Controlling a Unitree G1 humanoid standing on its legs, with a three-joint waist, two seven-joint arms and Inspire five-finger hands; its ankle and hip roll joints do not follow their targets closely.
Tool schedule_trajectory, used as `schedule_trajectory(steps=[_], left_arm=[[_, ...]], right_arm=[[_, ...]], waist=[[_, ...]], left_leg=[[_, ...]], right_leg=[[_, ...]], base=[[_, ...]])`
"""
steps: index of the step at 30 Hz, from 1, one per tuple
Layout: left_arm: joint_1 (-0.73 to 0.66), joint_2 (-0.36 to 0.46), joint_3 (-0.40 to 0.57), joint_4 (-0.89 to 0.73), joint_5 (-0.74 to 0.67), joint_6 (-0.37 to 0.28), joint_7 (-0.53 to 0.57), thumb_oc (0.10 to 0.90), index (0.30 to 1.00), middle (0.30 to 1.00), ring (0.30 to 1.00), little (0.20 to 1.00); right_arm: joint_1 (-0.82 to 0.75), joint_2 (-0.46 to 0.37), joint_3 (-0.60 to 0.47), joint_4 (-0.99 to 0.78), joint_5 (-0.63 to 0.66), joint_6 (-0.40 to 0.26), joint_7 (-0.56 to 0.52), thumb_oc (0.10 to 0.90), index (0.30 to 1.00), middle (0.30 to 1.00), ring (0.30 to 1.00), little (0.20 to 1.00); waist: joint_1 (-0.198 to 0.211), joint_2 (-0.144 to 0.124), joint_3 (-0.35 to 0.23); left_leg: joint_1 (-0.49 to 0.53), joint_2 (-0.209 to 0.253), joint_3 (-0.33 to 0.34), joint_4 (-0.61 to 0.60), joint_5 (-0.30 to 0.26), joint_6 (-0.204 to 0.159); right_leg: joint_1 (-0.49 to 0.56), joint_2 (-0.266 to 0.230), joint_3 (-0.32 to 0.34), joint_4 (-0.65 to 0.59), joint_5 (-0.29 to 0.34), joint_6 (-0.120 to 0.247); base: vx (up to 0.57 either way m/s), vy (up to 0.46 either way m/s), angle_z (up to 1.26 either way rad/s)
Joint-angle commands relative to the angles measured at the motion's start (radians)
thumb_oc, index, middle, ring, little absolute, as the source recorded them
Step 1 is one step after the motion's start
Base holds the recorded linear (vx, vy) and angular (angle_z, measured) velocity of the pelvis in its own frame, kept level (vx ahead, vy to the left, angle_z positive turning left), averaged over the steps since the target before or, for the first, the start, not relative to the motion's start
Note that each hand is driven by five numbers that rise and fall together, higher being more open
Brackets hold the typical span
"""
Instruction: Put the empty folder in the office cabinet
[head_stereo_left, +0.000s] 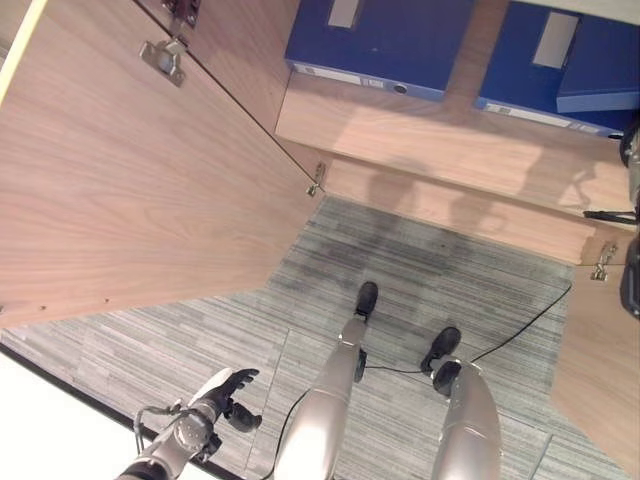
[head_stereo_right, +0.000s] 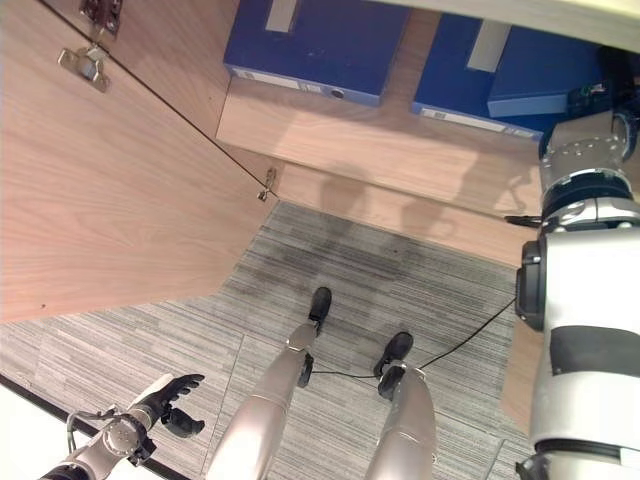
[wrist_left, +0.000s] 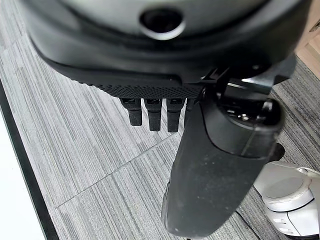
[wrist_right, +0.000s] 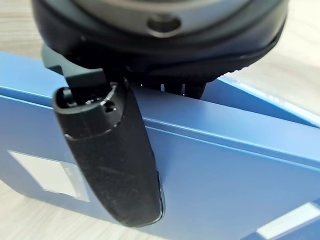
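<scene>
Close to the right wrist camera, the right hand (wrist_right: 112, 165) lays its thumb across a blue folder (wrist_right: 225, 165), fingers hidden behind it, so its grip cannot be told. That folder (head_stereo_right: 545, 95) lies in the cabinet on top of another blue folder (head_stereo_right: 315, 45). Low over the grey carpet (head_stereo_left: 420, 290), the left hand (head_stereo_left: 225, 392) hangs loosely uncurled, holding nothing.

Bright, even light; soft shadows on the cabinet shelf (head_stereo_left: 440, 150) (wrist views blur close up).
</scene>
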Motion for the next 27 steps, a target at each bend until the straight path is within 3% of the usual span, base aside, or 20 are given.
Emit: schedule_trajectory(steps=[1, 7, 8, 12, 15, 17, 19, 27], left_arm=[[-0.002, 0.035, -0.031, 0.083, 0.014, 0.028, -0.011, 0.800, 0.900, 0.900, 0.900, 0.900], [-0.031, 0.006, -0.051, 0.090, 0.013, 0.040, -0.011, 0.800, 0.900, 0.900, 0.900, 0.900], [-0.040, -0.004, -0.058, 0.091, 0.012, 0.042, -0.004, 0.800, 0.900, 0.900, 0.900, 0.900], [-0.049, -0.022, -0.080, 0.085, 0.024, 0.051, -0.002, 0.800, 0.900, 0.900, 0.900, 0.900], [-0.046, -0.021, -0.093, 0.066, 0.043, 0.056, -0.003, 0.800, 0.900, 0.900, 0.900, 0.900], [-0.045, -0.028, -0.096, 0.057, 0.048, 0.058, -0.008, 0.800, 0.900, 0.900, 0.900, 0.900], [-0.031, -0.035, -0.101, 0.053, 0.056, 0.059, -0.015, 0.800, 0.900, 0.900, 0.900, 0.900], [-0.003, -0.045, -0.092, 0.044, 0.048, 0.063, -0.027, 0.800, 0.900, 0.900, 0.900, 0.900]], right_arm=[[-0.171, -0.075, 0.138, -0.105, -0.117, 0.003, 0.098, 0.800, 0.900, 0.900, 0.900, 0.900], [-0.167, -0.048, 0.124, -0.065, -0.138, 0.039, 0.080, 0.800, 0.900, 0.900, 0.900, 0.900], [-0.165, -0.048, 0.101, -0.032, -0.140, 0.047, 0.059, 0.800, 0.900, 0.900, 0.900, 0.900], [-0.151, -0.075, 0.064, 0.023, -0.199, 0.078, 0.007, 0.800, 0.900, 0.900, 0.900, 0.900], [-0.128, -0.106, 0.041, 0.042, -0.234, 0.105, -0.017, 0.800, 0.900, 0.900, 0.900, 0.900], [-0.113, -0.115, 0.038, 0.041, -0.245, 0.115, -0.022, 0.800, 0.900, 0.900, 0.900, 0.900], [-0.096, -0.115, 0.038, 0.035, -0.255, 0.124, -0.021, 0.800, 0.900, 0.900, 0.900, 0.900], [-0.052, -0.086, 0.015, 0.024, -0.264, 0.129, -0.012, 0.800, 0.900, 0.900, 0.900, 0.900]], waist=[[0.059, -0.034, -0.037], [0.063, -0.044, -0.050], [0.075, -0.041, -0.053], [0.082, -0.039, -0.079], [0.098, -0.027, -0.091], [0.096, -0.030, -0.107], [0.105, -0.023, -0.111], [0.113, -0.029, -0.137]], left_leg=[[0.122, 0.042, -0.016, 0.057, -0.238, -0.049], [0.182, 0.049, -0.031, -0.017, -0.207, -0.054], [0.189, 0.049, -0.030, -0.037, -0.170, -0.050], [0.242, 0.049, -0.062, -0.102, -0.166, -0.054], [0.272, 0.047, -0.075, -0.151, -0.121, -0.057], [0.298, 0.045, -0.087, -0.182, -0.127, -0.063], [0.310, 0.044, -0.093, -0.199, -0.094, -0.062], [0.352, 0.046, -0.094, -0.242, -0.081, -0.059]], right_leg=[[0.236, 0.027, 0.057, -0.144, -0.065, 0.079], [0.301, 0.028, 0.037, -0.208, -0.046, 0.087], [0.316, 0.023, 0.010, -0.234, -0.009, 0.088], [0.379, 0.027, -0.001, -0.277, -0.019, 0.099], [0.413, 0.018, -0.048, -0.307, 0.012, 0.101], [0.440, 0.021, -0.042, -0.321, -0.008, 0.108], [0.453, 0.018, -0.070, -0.340, 0.025, 0.108], [0.504, 0.021, -0.085, -0.389, 0.052, 0.116]], base=[[0.00, -0.022, 0.05], [-0.01, -0.016, 0.04], [0.00, 0.000, 0.00], [0.01, -0.010, 0.13], [0.04, -0.006, 0.16], [0.13, -0.046, 0.20], [-0.06, 0.076, 0.23], [0.00, 0.029, 0.04]])
